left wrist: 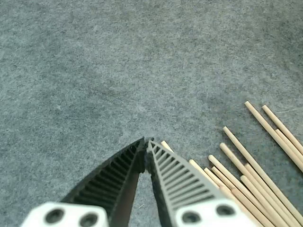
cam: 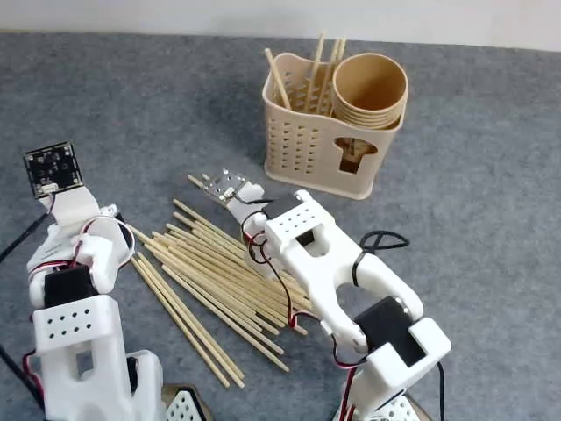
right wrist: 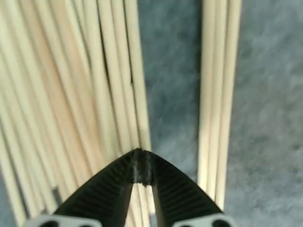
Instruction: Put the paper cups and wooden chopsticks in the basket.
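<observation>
high view: a cream plastic basket (cam: 298, 153) with slotted walls stands on the grey carpet (cam: 473, 175) at the far side. a stack of paper cups (cam: 372, 83) sits upright in its right compartment, and a few standing chopsticks (cam: 313, 74) lean in the left one. a pile of loose chopsticks (cam: 219, 281) lies fanned on the carpet between the two arms, nearer than the basket. the right gripper (cam: 215, 184) is above the middle of that pile, near the basket's front wall but apart from it.

left wrist view: the left gripper (left wrist: 145, 144) has its ribbed fingers (left wrist: 170, 170) pressed together at the tips with nothing between them, over bare carpet (left wrist: 118, 61). the ends of the loose chopsticks (left wrist: 246, 161) lie just beside it.

right wrist view: the right gripper (right wrist: 138, 163) has its tips closed together directly over the loose chopsticks (right wrist: 94, 94). i cannot tell whether a stick is pinched.
</observation>
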Motion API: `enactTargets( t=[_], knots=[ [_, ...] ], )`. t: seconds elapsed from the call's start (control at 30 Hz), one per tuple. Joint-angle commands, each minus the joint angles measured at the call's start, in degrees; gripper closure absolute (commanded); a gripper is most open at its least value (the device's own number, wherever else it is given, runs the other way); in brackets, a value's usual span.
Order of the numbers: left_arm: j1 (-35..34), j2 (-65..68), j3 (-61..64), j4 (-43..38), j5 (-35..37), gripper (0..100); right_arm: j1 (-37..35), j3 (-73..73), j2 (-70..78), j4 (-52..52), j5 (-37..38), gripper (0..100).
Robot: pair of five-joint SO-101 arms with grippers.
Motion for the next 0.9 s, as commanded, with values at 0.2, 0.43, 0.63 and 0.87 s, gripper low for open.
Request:
enactTargets(
  t=[0.2,0.43,0.63,0.87],
  knots=[
    [-0.66,-1.19,-0.66,-1.14,0.26,97,0.4,-1.89,-7.52,1.27,0.79,98.8],
    [-0.66,-1.19,-0.66,-1.14,0.26,97,-2.68,-1.54,-7.34,1.27,0.44,85.7],
    [-0.66,-1.19,-0.66,-1.14,0.26,97,-3.21,-0.84,-6.9,-1.71,0.53,84.8],
    [-0.66,-1.19,-0.66,-1.14,0.26,97,-3.03,0.57,1.71,-4.0,0.7,88.8]
  ],
)
